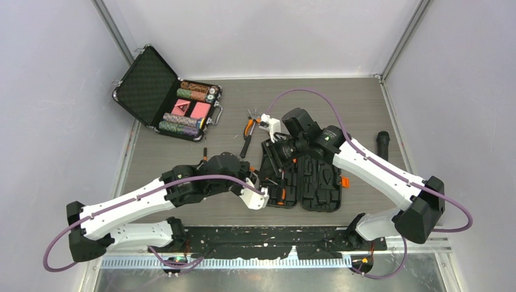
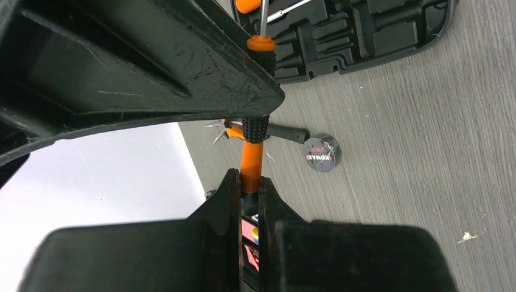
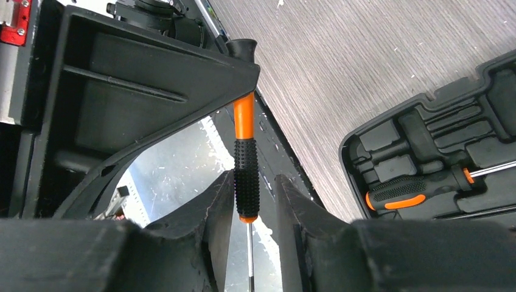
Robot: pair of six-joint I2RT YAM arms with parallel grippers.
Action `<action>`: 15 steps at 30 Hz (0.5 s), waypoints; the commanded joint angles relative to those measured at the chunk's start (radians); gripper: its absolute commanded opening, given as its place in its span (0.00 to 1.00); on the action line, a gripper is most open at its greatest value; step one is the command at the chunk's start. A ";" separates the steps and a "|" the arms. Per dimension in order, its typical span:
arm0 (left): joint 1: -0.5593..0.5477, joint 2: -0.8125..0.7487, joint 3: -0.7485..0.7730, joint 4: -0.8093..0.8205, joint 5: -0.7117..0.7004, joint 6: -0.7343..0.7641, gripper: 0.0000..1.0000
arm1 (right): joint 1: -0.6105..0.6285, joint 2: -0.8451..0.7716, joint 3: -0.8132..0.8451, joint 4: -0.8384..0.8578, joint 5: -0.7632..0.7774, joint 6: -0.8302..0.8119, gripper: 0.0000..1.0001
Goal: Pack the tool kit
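The tool kit (image 1: 307, 179) lies open mid-table, and one big orange-and-black screwdriver (image 3: 414, 191) rests in a slot of it. A small orange-and-black screwdriver (image 2: 251, 161) hangs in the air between both grippers. My left gripper (image 2: 248, 182) is shut on its black end cap. My right gripper (image 3: 251, 188) straddles the knurled black grip (image 3: 246, 176); one finger touches it and a gap shows at the other. From above, the left gripper (image 1: 268, 182) and right gripper (image 1: 275, 164) meet over the case's left half. Pliers (image 1: 249, 125) lie on the table behind the case.
An open metal-edged briefcase (image 1: 170, 97) of poker chips and red cards stands at the back left. A black cylinder (image 1: 383, 141) lies at the right. A round grey disc (image 2: 321, 153) and a black handle (image 1: 245, 146) lie near the pliers.
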 commanded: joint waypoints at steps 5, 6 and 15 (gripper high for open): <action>-0.006 0.007 0.015 0.056 0.027 -0.021 0.00 | 0.009 0.011 0.026 0.057 -0.033 0.016 0.11; -0.007 0.009 0.009 0.068 0.020 -0.036 0.00 | 0.009 0.011 0.024 0.057 -0.029 0.013 0.08; 0.038 0.004 -0.037 0.236 -0.055 -0.371 0.64 | -0.026 0.007 -0.038 0.058 0.181 0.021 0.05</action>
